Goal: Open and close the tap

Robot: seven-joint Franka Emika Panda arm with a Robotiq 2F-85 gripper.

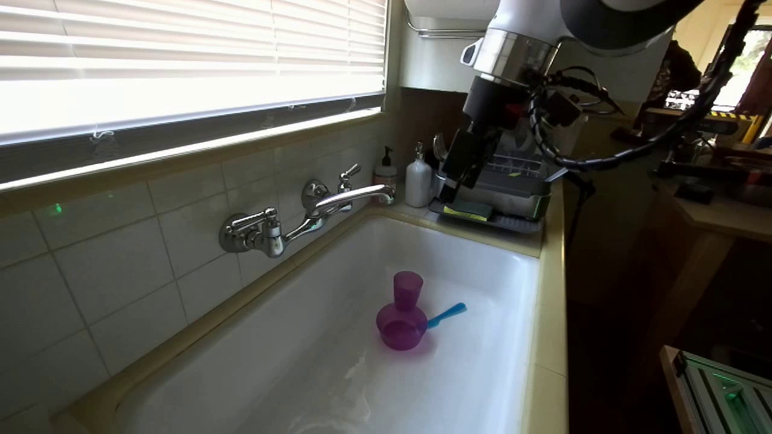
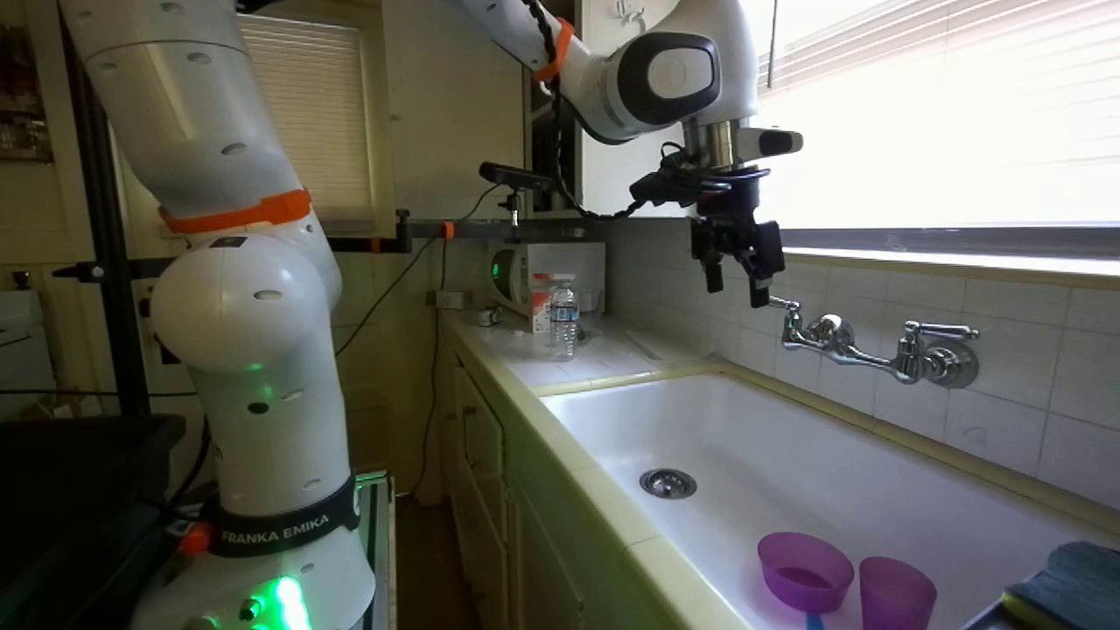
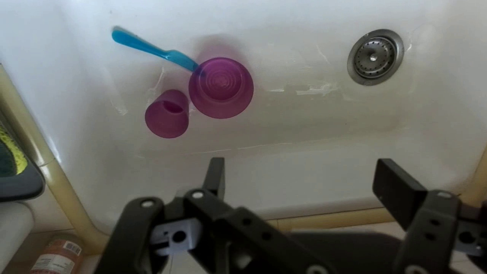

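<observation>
Gripper (image 3: pixel 298 173) nearest, pointing down over the sink (image 3: pixel 312 114): its fingers (image 3: pixel 397 192) are spread with nothing between, probably so they can straddle a lever (image 2: pixel 945 332). The tap (image 1: pixel 325 205) is on the tiled wall (image 1: pixel 102 253), left in an exterior view and apart from them. Bowl (image 3: pixel 221 89), cup (image 3: pixel 167 118) and utensil (image 3: pixel 152 47) sit low inside, likely no obstacle; past the spout (image 1: pixel 356 195), at the far end, the white bottle (image 1: pixel 418 185) and soap (image 1: pixel 386 173) could crowd an approach.

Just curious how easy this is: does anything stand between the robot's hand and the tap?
Nothing visible does: the open gripper has free air towards the tap. The bowl and cup lie lower, in the sink; the white bottle stands beyond its end.
</observation>
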